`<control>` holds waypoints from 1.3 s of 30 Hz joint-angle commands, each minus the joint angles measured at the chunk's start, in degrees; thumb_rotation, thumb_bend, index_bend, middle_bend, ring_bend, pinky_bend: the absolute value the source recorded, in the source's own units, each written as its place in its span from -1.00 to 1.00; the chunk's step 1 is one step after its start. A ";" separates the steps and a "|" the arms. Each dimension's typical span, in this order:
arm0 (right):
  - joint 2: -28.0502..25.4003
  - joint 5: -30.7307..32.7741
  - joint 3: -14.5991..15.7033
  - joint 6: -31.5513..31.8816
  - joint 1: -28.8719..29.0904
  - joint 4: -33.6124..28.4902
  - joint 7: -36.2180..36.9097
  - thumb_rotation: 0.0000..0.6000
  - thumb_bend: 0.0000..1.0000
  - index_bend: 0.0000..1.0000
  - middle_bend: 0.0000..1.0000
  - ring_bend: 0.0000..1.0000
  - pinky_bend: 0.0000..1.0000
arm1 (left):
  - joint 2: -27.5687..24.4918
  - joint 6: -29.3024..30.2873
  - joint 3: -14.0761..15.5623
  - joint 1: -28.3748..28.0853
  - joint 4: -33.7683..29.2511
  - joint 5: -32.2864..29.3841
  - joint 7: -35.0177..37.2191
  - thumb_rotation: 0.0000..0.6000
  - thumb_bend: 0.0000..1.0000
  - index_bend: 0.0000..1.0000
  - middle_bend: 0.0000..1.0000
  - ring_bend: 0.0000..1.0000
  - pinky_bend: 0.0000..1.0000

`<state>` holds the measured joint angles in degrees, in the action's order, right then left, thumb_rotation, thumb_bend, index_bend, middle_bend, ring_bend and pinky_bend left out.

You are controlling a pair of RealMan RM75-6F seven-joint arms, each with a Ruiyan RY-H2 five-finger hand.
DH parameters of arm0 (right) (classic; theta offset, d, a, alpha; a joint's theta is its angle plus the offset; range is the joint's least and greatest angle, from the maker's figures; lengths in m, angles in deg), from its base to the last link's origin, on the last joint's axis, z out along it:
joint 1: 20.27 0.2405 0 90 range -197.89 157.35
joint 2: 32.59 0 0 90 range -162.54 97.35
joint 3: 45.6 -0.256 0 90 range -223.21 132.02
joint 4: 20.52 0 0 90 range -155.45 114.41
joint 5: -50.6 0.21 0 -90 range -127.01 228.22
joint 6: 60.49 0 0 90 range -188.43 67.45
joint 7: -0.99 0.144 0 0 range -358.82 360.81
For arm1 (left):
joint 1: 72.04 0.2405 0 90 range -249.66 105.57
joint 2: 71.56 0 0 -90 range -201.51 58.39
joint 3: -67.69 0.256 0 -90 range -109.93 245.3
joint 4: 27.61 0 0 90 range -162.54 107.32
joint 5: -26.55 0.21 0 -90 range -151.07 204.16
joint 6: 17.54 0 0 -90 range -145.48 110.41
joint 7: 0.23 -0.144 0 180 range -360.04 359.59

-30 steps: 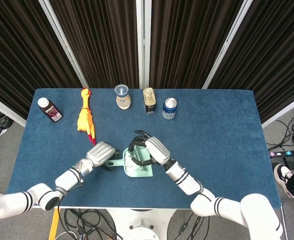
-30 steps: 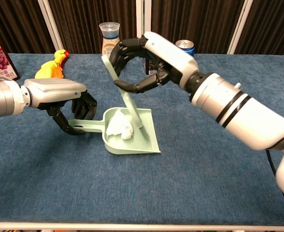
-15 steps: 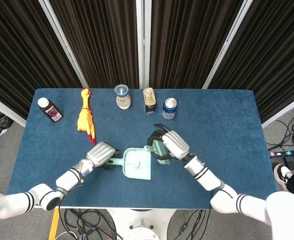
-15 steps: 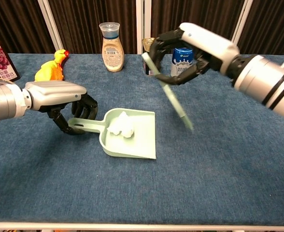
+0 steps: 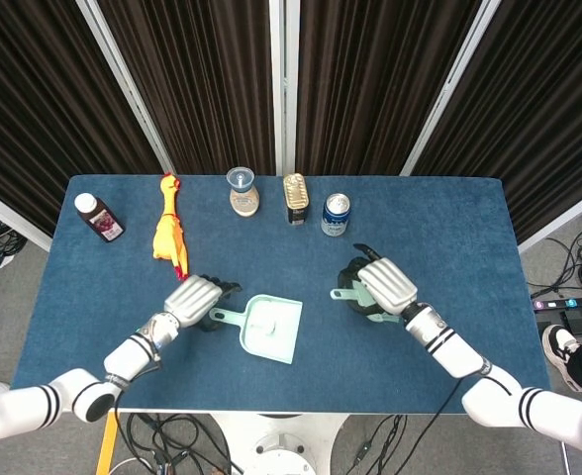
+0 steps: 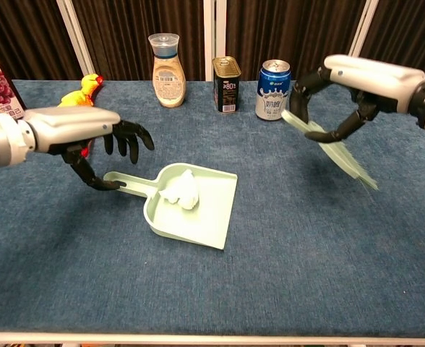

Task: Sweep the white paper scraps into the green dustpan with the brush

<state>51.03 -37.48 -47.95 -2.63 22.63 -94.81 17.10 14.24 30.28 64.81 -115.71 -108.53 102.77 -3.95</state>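
Observation:
The green dustpan (image 6: 214, 217) lies flat on the blue table, its handle pointing left; from the head view the dustpan (image 5: 283, 344) is near the front middle. White paper scraps (image 6: 183, 189) sit inside it, also seen as white paper scraps (image 5: 267, 322) from above. My left hand (image 6: 115, 137) hovers over the handle end with fingers spread, only the thumb down by the handle; the head view has this left hand (image 5: 196, 299) beside the handle. My right hand (image 6: 346, 90) grips the pale green brush (image 6: 334, 148) off the table, right of the dustpan. From above, the right hand (image 5: 382, 286) holds the brush (image 5: 342, 293).
Along the back stand a dark juice bottle (image 5: 100, 218), a yellow rubber chicken (image 5: 169, 233), a beige bottle (image 6: 166, 61), a tin can (image 6: 226, 85) and a blue drink can (image 6: 272, 90). The blue can is just behind the raised brush.
My right hand lifted the brush out of the dustpan and carried it to the right. My left hand opened its fingers off the handle. The dustpan turned slightly.

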 commanded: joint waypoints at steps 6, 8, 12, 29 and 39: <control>1.84 1.80 1.29 -6.09 1.35 0.17 -13.79 1.00 -0.05 0.14 -0.06 -0.74 -1.00 | -6.27 8.23 -0.66 5.38 -5.74 -1.19 -0.31 0.91 -0.55 -0.59 -0.34 -0.37 -0.35; 1.49 3.75 1.34 -8.75 1.79 -1.40 -18.39 1.00 -0.23 -0.19 -0.25 -0.89 -1.00 | -7.29 10.70 -0.50 7.18 -6.38 -1.44 -0.41 0.91 -0.56 -0.59 -0.34 -0.37 -0.35; 0.78 8.54 1.01 -12.09 1.79 -4.46 -24.39 1.00 -0.37 -0.64 -0.55 -1.00 -1.00 | -9.03 13.94 -0.20 10.06 -7.11 -1.67 0.88 0.90 -0.57 -0.59 -0.34 -0.37 -0.35; -14.93 8.58 1.22 11.84 -16.16 -11.35 -12.53 1.00 -0.50 -1.00 -0.75 -1.00 -1.00 | -13.59 27.95 1.16 23.19 0.01 -5.10 -2.83 1.00 -0.58 -0.48 -0.34 -0.41 -0.56; -17.49 4.50 4.37 26.71 -28.57 -12.17 -7.94 1.00 -0.48 -1.00 -0.76 -1.00 -1.00 | -14.04 39.54 3.59 33.06 -3.84 -2.61 -4.76 1.00 -0.58 -0.47 -0.34 -0.44 -0.57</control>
<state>34.24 -31.93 -44.50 21.98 -3.88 -106.46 8.34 0.42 67.96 67.56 -84.36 -110.96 99.16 -7.54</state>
